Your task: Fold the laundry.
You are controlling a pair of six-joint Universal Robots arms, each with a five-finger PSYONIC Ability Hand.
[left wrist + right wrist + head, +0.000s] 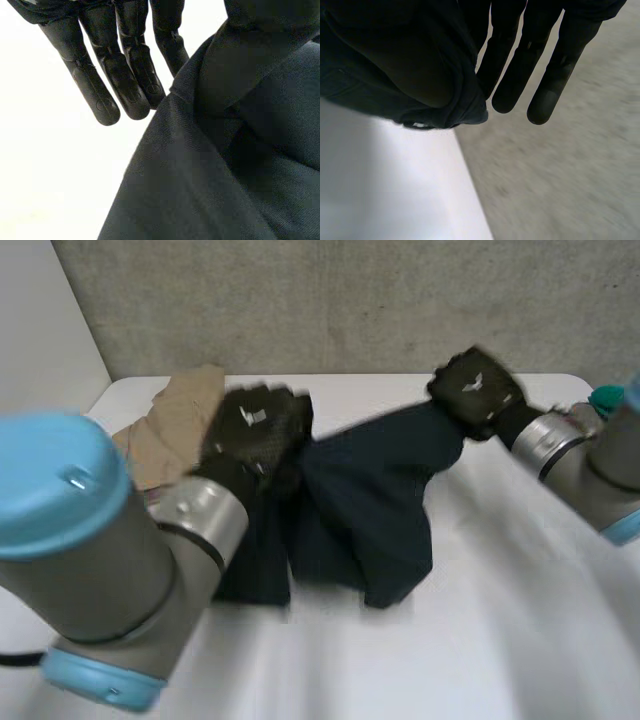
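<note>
- Not much else around: a crumpled tan cloth [175, 425] sits at the far left of the white table [520, 620], partly behind the left hand, and a small teal thing [607, 397] pokes out by the right arm. Can't tell what that is.
- The fat grey joint of the left arm [110, 540] is right in the way and covers the near left part of the laundry.
- The left hand [255, 435] is up at the left top of the dark navy garment [375, 500]. Its fingers [127, 85] are straight and packed side by side, and the cloth is nipped at the thumb side.
- The right hand [478, 390] is further back, holding the garment's right top end. Its fingers [545, 85] are straight and slightly fanned, with a wad of cloth pinched beside them.
- The garment is mid-table, strung between both hands and raised at each end. It sags into loose folds, and the lower part rests on the table.
</note>
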